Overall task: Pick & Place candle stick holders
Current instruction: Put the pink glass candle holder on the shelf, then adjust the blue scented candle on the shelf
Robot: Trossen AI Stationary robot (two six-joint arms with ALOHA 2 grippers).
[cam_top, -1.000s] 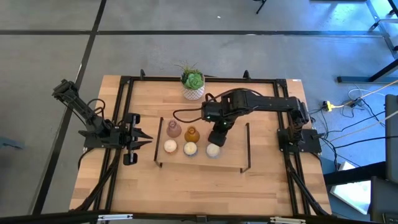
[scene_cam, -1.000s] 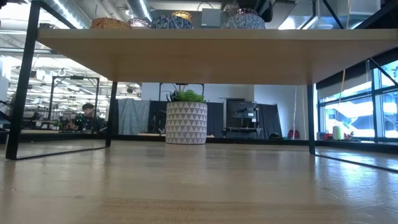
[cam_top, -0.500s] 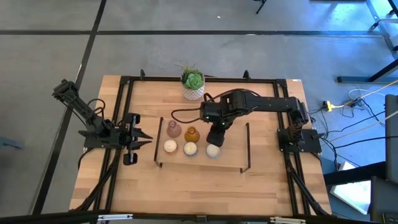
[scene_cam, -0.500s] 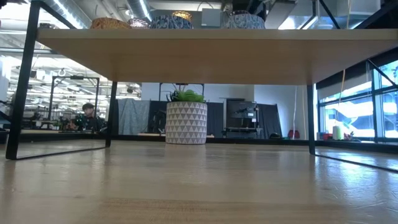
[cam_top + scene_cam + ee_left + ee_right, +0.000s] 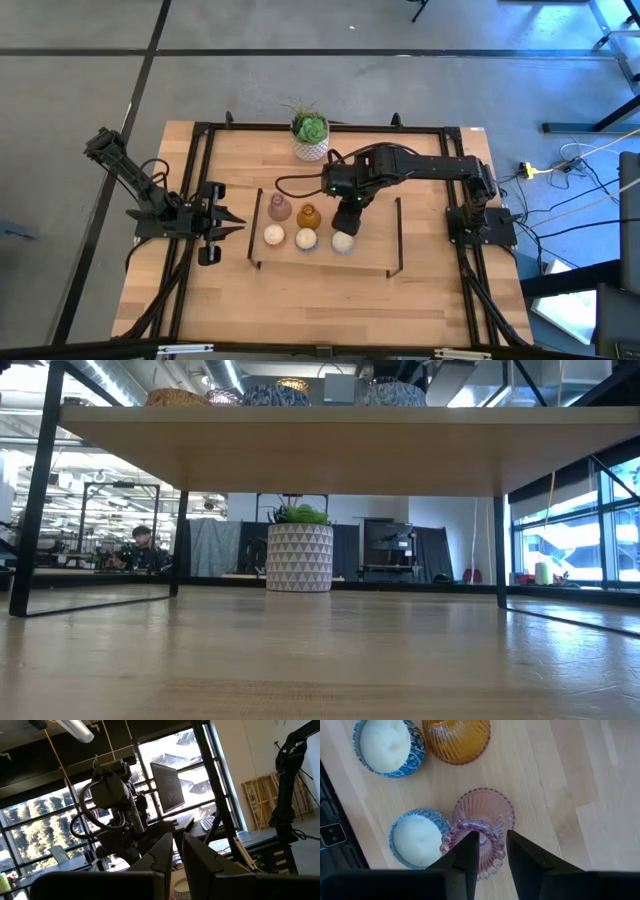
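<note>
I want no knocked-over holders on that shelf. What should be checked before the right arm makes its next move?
1. Right gripper centred over the pink holder: ok.
2. Pink holder upright on the wooden shelf: ok.
3. Room between the pink holder and the nearest cream holder: not ok, their rims look to be touching.
4. Amber holder clear of the gripper: ok.
5. Firm hold on the pink holder: cannot tell.
6. Left gripper out of the way at the table's left: ok.

robotics lab: framed bench (image 5: 300,127), monitors (image 5: 169,787)
</note>
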